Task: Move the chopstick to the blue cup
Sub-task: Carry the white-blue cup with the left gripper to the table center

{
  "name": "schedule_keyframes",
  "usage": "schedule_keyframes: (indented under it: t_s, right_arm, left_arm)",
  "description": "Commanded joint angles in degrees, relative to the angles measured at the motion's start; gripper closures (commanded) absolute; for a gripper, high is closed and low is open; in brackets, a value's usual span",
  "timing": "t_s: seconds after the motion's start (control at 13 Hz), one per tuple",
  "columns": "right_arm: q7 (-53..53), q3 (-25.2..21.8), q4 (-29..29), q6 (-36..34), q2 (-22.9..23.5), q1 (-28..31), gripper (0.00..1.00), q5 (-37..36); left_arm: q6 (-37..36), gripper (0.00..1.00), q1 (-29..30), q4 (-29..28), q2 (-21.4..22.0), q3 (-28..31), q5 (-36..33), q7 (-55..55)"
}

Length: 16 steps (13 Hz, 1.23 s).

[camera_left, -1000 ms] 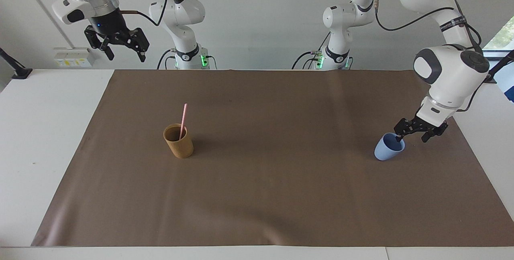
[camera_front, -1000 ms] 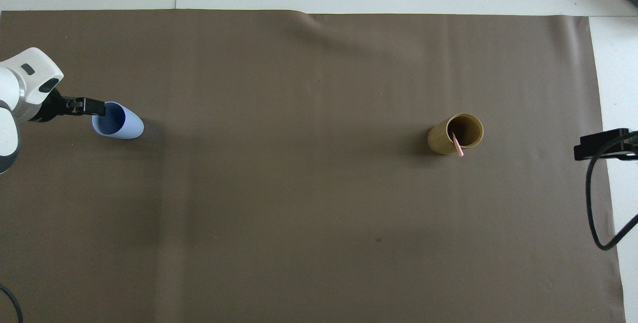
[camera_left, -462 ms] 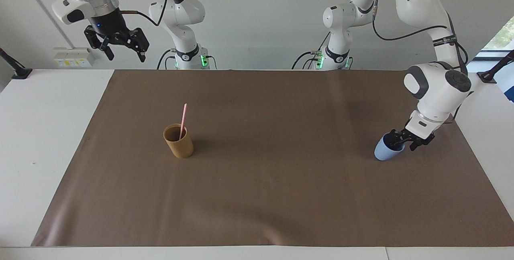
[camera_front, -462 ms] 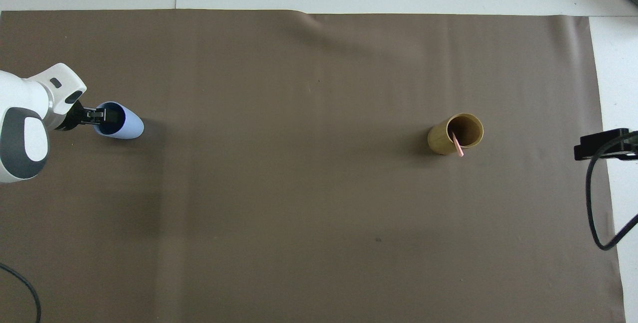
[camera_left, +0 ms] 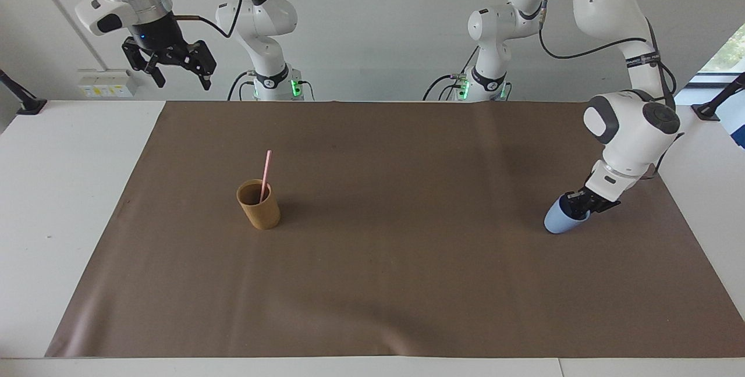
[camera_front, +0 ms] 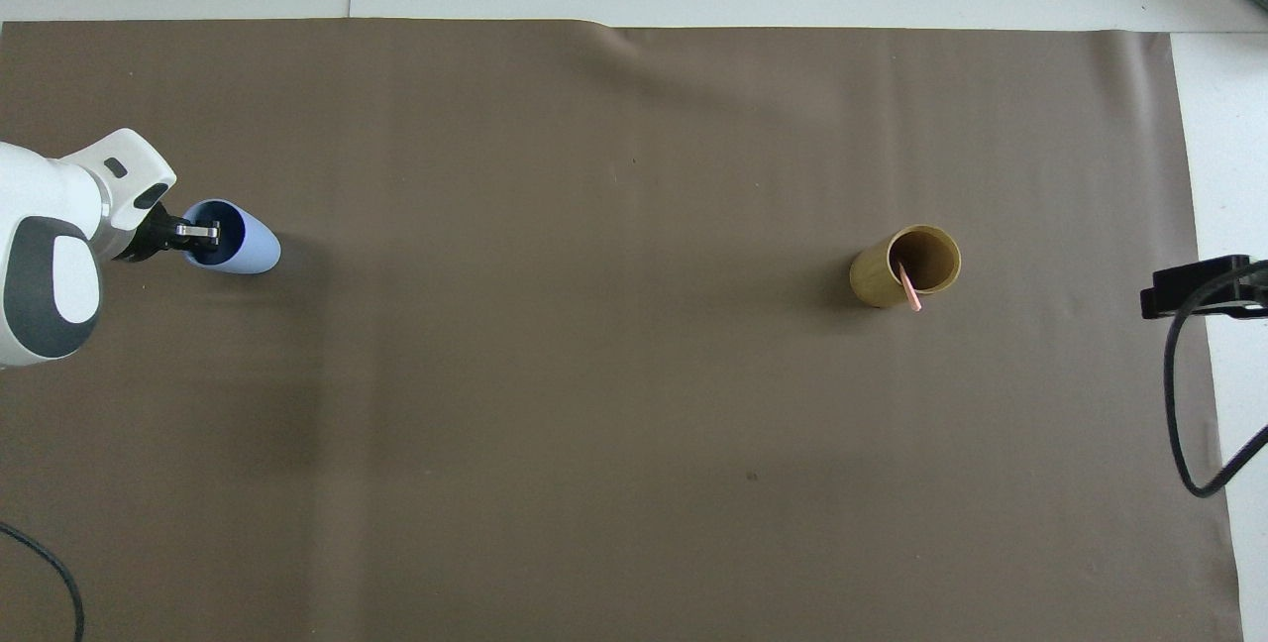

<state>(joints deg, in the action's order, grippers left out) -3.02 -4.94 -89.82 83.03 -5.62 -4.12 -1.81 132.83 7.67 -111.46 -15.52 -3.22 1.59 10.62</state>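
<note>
The light-blue cup (camera_left: 560, 221) (camera_front: 248, 248) stands upright on the brown mat toward the left arm's end of the table. My left gripper (camera_left: 578, 205) (camera_front: 203, 231) is low at the cup's mouth and shut on its rim, one finger inside. The pink chopstick (camera_left: 266, 170) (camera_front: 909, 287) stands slanted in the tan cup (camera_left: 260, 211) (camera_front: 882, 280) toward the right arm's end. My right gripper (camera_left: 182, 82) waits open and empty, raised high above the table's edge near the robots at its own end.
A brown mat (camera_left: 407, 260) covers most of the white table, and both cups stand on it. A black cable (camera_front: 1184, 404) hangs in at the right arm's end of the overhead view.
My left gripper has dropped to the blue cup's mouth and closed on its rim, and the cup has shifted slightly. The right arm, tan cup and chopstick have not moved.
</note>
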Motion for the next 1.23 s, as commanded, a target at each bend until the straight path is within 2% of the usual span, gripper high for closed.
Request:
schedule_keyframes:
  t_s: [0.0,0.23,0.77,1.15]
  right_arm:
    - [0.65,0.37,-0.97,-0.06,-1.06,0.69,0.0,0.58]
    - [0.65,0.37,-0.97,-0.06,-1.06,0.78,0.0,0.58]
    - [0.65,0.37,-0.97,-0.06,-1.06,0.69,0.0,0.58]
    - [1.18,0.1,-1.15,-0.15,-1.14,0.78,0.0,0.49]
  left_arm:
    - [-2.47,1.0,-0.38,-1.05,2.94,-0.21,-0.27,-0.43]
    - [-3.2,1.0,-7.38,-1.13,3.83,-0.21,-0.27,-9.08]
    - [-0.74,1.0,-30.76,-1.4,3.13,-0.04,-0.36,-38.88]
    - [1.38,1.0,-38.69,-1.57,1.89,-0.12,-0.36,-46.39]
